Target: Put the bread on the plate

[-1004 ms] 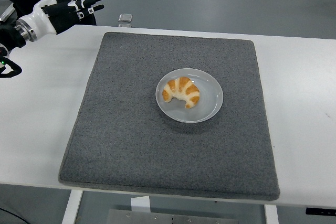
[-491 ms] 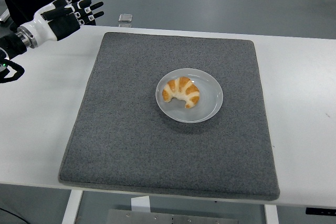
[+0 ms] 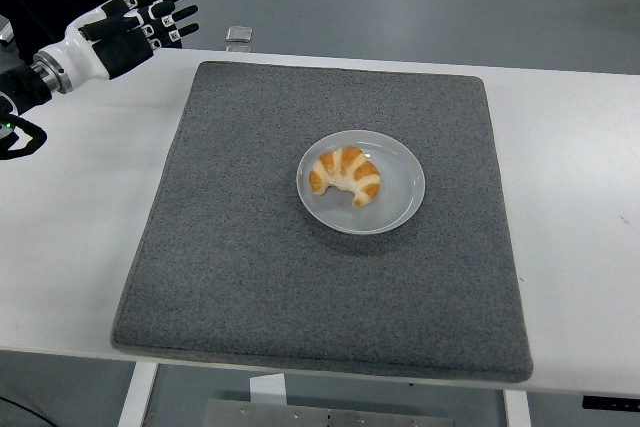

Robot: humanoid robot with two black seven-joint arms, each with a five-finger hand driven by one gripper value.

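You see the bread (image 3: 345, 175) arched on the plate (image 3: 396, 203), long axis left-right, tips pointing down; left hand (image 3: 128, 24) upper left, fingers spread, empty.

The plate (image 3: 361, 182) carrying the bread (image 3: 345, 174) is sitting mid-mat (image 3: 250, 247), the only obstruction there. The left hand (image 3: 125, 25) is hovering, fingers spread, over the table's (image 3: 580, 197) far left corner, well apart.
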